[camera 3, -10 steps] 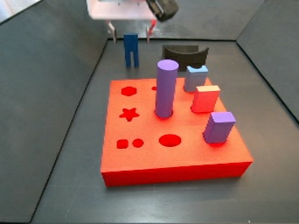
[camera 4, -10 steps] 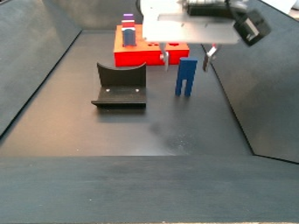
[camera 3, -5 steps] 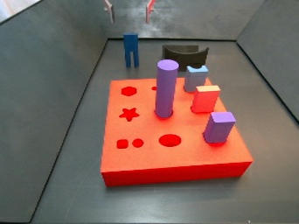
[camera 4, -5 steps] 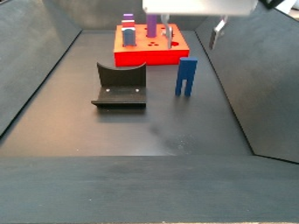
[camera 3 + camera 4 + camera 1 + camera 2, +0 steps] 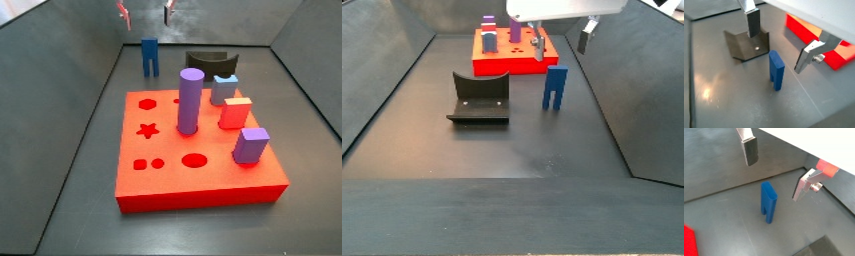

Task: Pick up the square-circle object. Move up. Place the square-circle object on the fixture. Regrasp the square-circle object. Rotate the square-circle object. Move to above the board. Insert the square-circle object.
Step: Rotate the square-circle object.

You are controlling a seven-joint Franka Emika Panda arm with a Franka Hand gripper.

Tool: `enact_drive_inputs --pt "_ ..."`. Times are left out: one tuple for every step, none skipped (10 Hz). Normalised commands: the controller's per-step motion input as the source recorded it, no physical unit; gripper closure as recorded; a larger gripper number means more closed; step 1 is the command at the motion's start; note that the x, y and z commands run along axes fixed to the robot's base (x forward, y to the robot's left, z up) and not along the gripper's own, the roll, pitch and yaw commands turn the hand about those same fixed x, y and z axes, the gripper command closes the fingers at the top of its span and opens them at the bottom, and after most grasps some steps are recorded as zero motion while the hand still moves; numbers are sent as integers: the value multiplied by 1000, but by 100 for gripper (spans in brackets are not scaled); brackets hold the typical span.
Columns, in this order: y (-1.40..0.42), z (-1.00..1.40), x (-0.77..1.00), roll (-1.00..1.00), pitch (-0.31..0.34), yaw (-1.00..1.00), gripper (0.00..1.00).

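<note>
the square-circle object (image 5: 775,70) stands upright on its two legs on the counter (image 5: 502,170), free of any hold, just beside the fixture (image 5: 478,100) and apart from the board (image 5: 201,150). the gripper (image 5: 777,168) hangs above it with its jaws spread wide and empty, one finger plate well to each side of the piece in both wrist views. the pick-up looks not yet done. the main risk, as i judge it, is that the piece is tall, thin and balanced on narrow feet: if the descent comes in off-centre, or one pad meets it before the other, it could tip or skid across the smooth counter, perhaps against the fixture. closing on its slim edges and not on the broad faces could also let it twist in the grip, which would spoil the later placing on the fixture. the wrist views show how the plates bracket the piece and how it sits relative to them, which a side view (image 5: 150,57) barely shows, since there only the fingertips peek in at the frame edge. the side views, in turn, show the whole layout: the board with its pegs, the fixture's curved top, and the gap between them.
</note>
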Motion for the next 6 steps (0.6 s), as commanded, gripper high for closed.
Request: enact_drive_inputs --pt "-2 -32 36 -15 2 1000 0" --pt "-2 -28 37 -15 1 1000 0" --pt "-2 -27 38 -16 1 1000 0" --pt "-2 -27 38 -16 1 1000 0" --pt "-1 -26 38 -17 1 1000 0" --pt "-1 -26 38 -17 1 1000 0"
